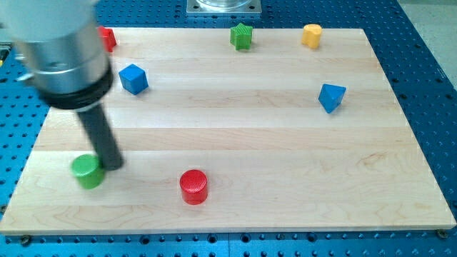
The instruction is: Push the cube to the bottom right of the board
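A red cylinder lay nearest; my tip, a pincerless rod, touched the green cylinder. The blue cube sat upper left, unapproached; reaching behind it seemed next.

A pale wooden board with long horizontal grain lies on a blue perforated counter, whose rows of small holes show on every side. At the far edge, a grey metal plate meets the board, under even, soft lighting with faint shadows.
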### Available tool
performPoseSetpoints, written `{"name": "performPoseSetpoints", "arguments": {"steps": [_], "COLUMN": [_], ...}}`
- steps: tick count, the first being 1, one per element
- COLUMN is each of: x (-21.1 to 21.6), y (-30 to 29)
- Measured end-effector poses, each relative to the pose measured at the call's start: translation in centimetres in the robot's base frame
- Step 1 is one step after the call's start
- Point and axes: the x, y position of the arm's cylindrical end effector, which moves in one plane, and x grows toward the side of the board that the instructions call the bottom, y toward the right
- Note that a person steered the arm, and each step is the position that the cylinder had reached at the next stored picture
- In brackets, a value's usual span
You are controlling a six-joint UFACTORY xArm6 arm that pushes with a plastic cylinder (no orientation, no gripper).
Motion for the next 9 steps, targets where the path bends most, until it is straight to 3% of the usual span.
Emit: {"name": "performPoseSetpoints", "arguments": {"steps": [1, 2, 3, 4, 5, 7, 8, 9], "x": [1.0, -5.9, -9.9, -18.4, -24.8, -24.9, -21.4, -17.0], "y": [-0.6, -2.6, 4.3, 8.9, 7.4, 0.4, -0.5, 8.6]}}
